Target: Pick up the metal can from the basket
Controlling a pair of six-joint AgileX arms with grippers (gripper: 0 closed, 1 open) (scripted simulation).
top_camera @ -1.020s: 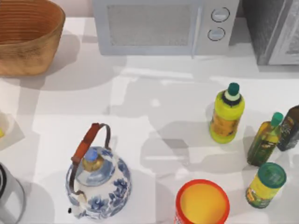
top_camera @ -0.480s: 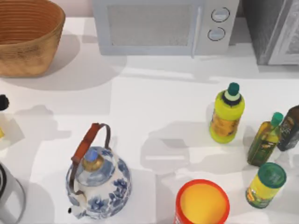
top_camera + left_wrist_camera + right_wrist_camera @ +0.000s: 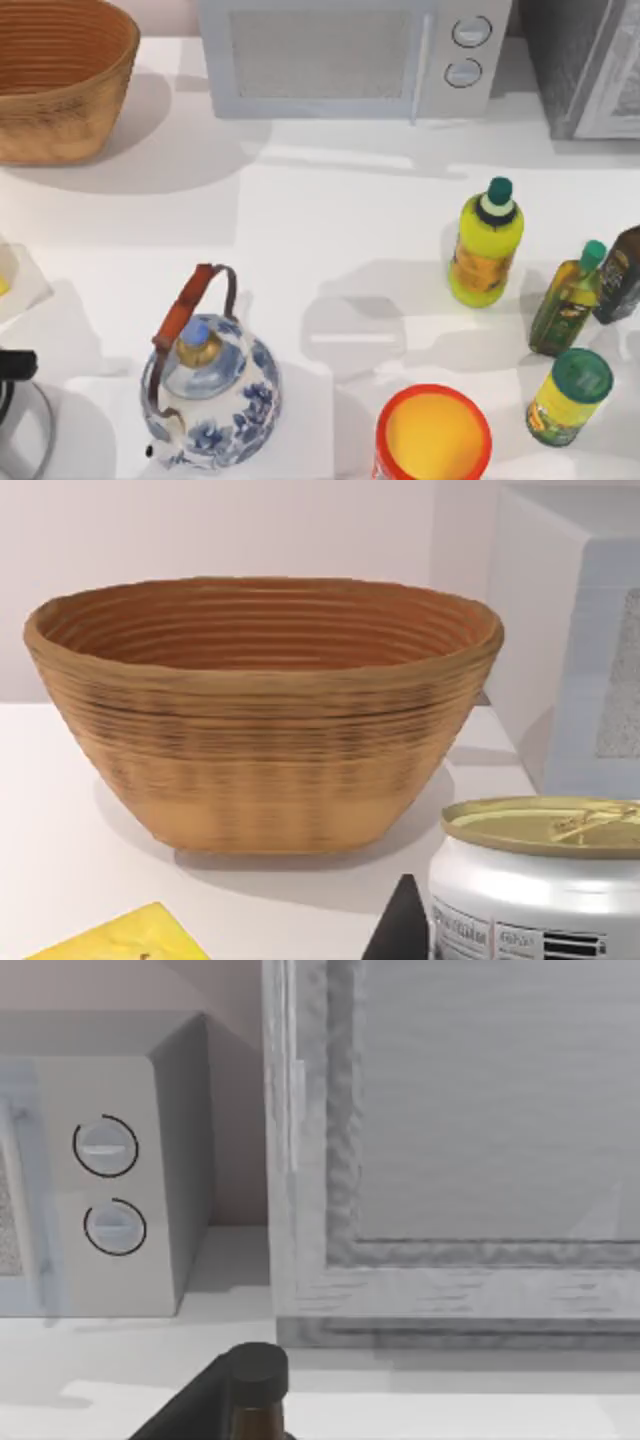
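The wicker basket [image 3: 60, 80] stands at the table's far left corner; in the left wrist view the basket [image 3: 265, 720] is ahead, and its bottom is hidden by the rim. A metal can [image 3: 545, 880] with a cream top and a white side is held up in my left gripper, outside the basket and close beside a dark fingertip [image 3: 402, 928]. From above, my left gripper [image 3: 14, 366] pokes in at the left edge, over the silver-white container [image 3: 25, 440] in the front left corner. My right arm is parked off the table's right side.
A microwave [image 3: 350, 55] and a grey cabinet [image 3: 590, 60] line the back. A blue-white teapot [image 3: 210, 390] sits front centre. A red tub [image 3: 432, 435], a green-lidded jar [image 3: 570, 395] and three bottles [image 3: 485, 245] crowd the right. A white tray [image 3: 15, 285] lies left.
The left gripper's dark tip came in at the left edge and moved toward the table's front, ending over the silver-white container. Shadows on the table shifted with it.
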